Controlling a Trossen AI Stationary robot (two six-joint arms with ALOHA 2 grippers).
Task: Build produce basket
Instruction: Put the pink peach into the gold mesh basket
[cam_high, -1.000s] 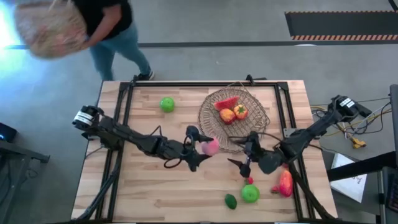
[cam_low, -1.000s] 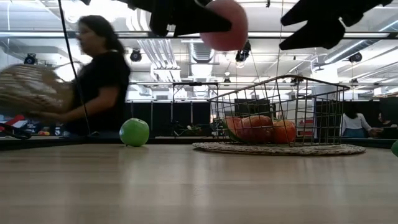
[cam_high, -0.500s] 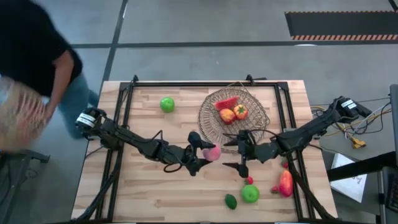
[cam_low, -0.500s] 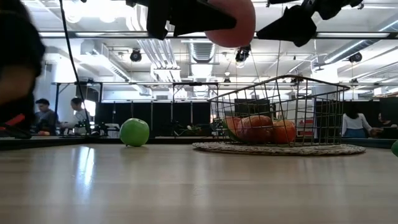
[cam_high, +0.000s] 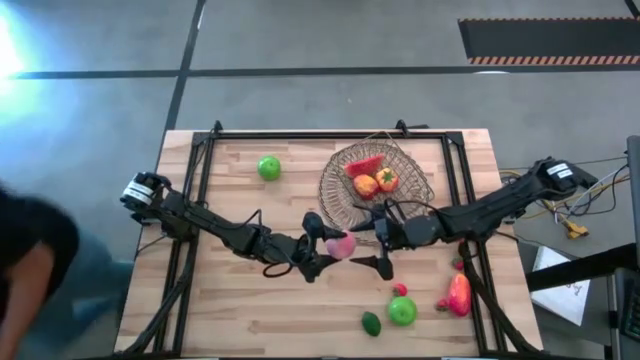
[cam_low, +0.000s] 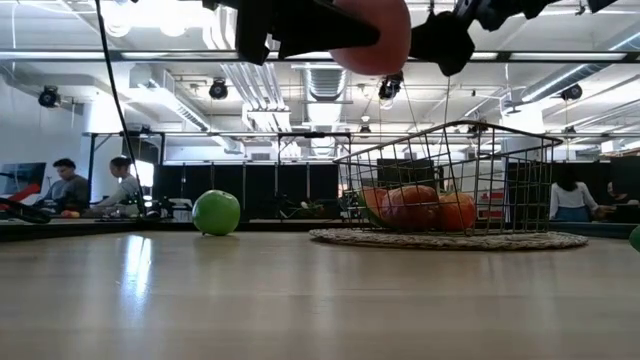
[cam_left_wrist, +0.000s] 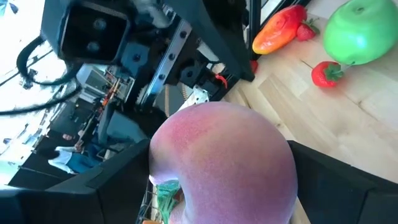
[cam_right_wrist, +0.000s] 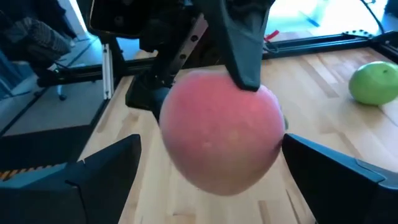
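My left gripper (cam_high: 330, 248) is over the table's middle, shut on a pink peach (cam_high: 341, 247) held high above the wood (cam_low: 374, 38). My right gripper (cam_high: 383, 244) faces it from the right, open, one finger on either side of the peach (cam_right_wrist: 221, 134); whether they touch it I cannot tell. The wire basket (cam_high: 410, 190) stands on a round straw mat on the far side, just right of the middle, holding a red slice (cam_high: 364, 165) and orange-yellow peppers (cam_high: 377, 182). One green apple (cam_high: 268, 167) rests far left, another (cam_high: 402, 311) near right. My left gripper pinches the peach between its two fingers (cam_left_wrist: 93, 186), which lie on opposite sides of its round body (cam_left_wrist: 186, 143). They come level from the table's left. The peach is lifted clear, well above the table.
A dark-green piece lies by the near edge, just right of the middle; near the right edge lie a small red piece (cam_high: 403, 290) and a red-orange pepper (cam_high: 459, 293). A person (cam_high: 30, 270) stands off the table's near-left corner. Bare wood lies along the near left.
My right gripper has moved toward the table's left and up, from beside the near-right fruit to the held peach, staying open. My left gripper with the peach has hardly moved. The person carrying a straw mat has walked from the far left to the near left.
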